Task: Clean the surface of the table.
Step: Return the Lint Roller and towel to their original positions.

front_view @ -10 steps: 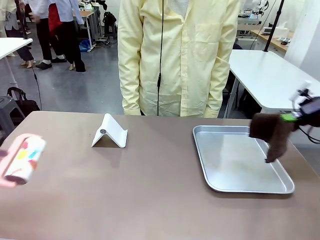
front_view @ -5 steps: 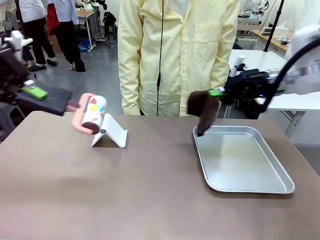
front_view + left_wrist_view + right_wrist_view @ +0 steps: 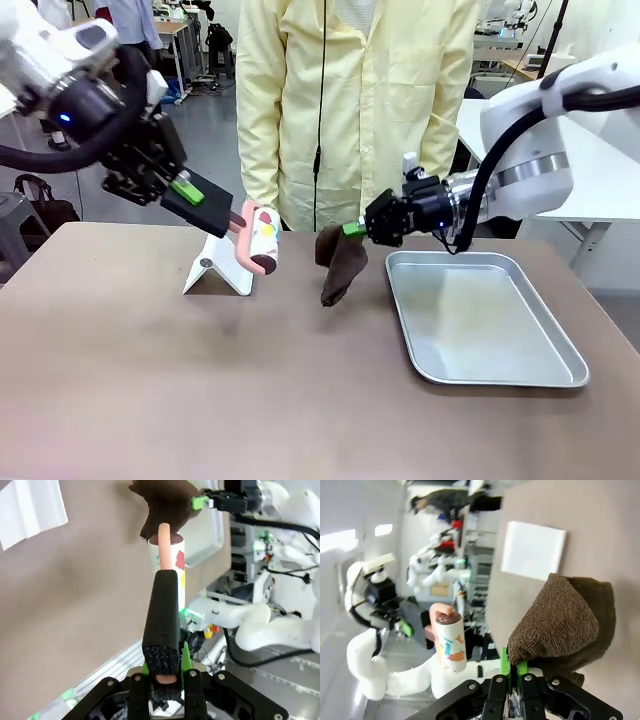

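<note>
Counter point(image 3: 200, 380) is lying bare below the cloth while I'm holding the lint roller point(image 3: 262, 238) pinched in my left jaws point(image 3: 205, 203) and the brown cloth point(image 3: 340, 262) in my right point(image 3: 355, 229), risking a mid-air collision between them.

Matte brown-grey table point(image 3: 150, 380). Dark brown cloth point(image 3: 342, 262) pinched between the green pads of the black right gripper point(image 3: 352, 230). Lint roller point(image 3: 262, 238): pink neck, black handle, white roll printed with red, yellow and blue patches; it sits in the black, green-padded left gripper point(image 3: 190, 192). White angled stand point(image 3: 222, 264). Silver metal tray point(image 3: 560, 372). Pale yellow coat point(image 3: 360, 110) on the person. Both robot arms are white.
</note>
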`<move>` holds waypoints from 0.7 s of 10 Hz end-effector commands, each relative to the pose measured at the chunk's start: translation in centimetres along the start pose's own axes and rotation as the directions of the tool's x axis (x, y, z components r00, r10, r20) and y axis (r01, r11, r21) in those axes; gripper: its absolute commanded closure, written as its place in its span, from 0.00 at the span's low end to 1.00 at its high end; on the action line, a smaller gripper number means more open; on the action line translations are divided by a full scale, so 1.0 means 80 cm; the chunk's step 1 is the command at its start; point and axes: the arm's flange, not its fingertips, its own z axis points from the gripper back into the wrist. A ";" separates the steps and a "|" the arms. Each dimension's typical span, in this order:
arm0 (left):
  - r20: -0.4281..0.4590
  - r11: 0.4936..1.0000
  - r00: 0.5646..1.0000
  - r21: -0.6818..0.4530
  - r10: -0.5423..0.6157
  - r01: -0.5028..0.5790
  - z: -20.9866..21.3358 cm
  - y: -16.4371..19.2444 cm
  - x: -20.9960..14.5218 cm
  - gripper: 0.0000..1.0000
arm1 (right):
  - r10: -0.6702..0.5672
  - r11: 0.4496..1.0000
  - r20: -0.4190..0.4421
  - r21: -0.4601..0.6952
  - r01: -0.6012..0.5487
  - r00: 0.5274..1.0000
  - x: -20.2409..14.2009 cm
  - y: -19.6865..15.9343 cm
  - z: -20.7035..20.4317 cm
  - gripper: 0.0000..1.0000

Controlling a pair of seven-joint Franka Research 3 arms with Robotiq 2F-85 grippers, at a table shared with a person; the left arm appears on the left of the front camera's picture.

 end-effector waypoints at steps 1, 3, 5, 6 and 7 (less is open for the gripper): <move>0.010 0.995 0.997 0.072 0.071 -0.072 -0.017 0.004 0.032 0.78 | -0.113 0.989 0.030 -0.092 0.115 0.993 -0.019 -0.007 0.010 0.94; -0.051 0.987 0.994 0.131 0.097 -0.090 -0.040 0.016 0.062 0.78 | -0.180 0.973 -0.100 -0.164 0.162 0.979 -0.045 -0.025 0.015 0.94; -0.130 0.988 0.988 0.140 0.088 -0.069 -0.052 0.029 0.084 0.78 | -0.199 0.954 -0.119 -0.252 0.165 0.973 -0.053 -0.034 0.016 0.94; -0.120 0.989 0.990 0.133 0.079 -0.062 -0.052 0.030 0.087 0.78 | -0.187 0.952 -0.143 -0.270 0.144 0.972 -0.054 -0.033 0.015 0.94; -0.156 0.991 0.985 0.119 0.072 -0.054 -0.047 0.033 0.087 0.78 | -0.201 0.959 -0.193 -0.238 0.153 0.960 -0.053 -0.031 0.016 0.94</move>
